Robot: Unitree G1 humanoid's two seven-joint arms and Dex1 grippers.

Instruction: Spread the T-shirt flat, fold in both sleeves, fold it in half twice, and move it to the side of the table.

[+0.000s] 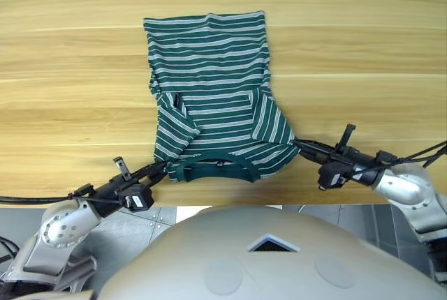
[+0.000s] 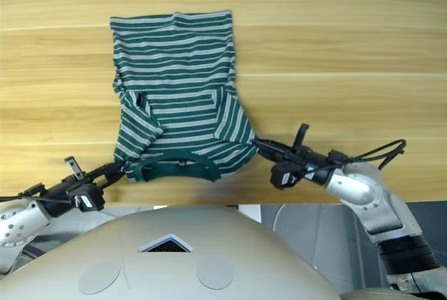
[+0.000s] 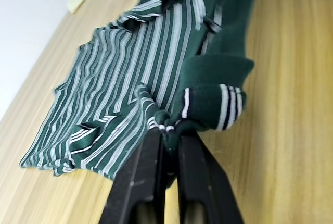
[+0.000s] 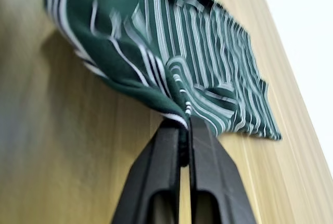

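T-shirt, corners in left pincer, right pincer

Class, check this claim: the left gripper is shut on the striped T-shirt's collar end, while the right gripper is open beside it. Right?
Not quite: the right gripper is also shut on the T-shirt, as the right wrist view shows.

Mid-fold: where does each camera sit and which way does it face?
Left eye view: on the head, looking forward and down at the green-and-white striped T-shirt on the light wooden table; the left gripper and right gripper show at the shirt's near corners.
Right eye view: same head, same scene, slightly offset.
Left wrist view: on the left wrist, looking along its black fingers shut on the shirt.
Right wrist view: on the right wrist, likewise along its fingers pinching the shirt.
Shared: all four show shirt and table.
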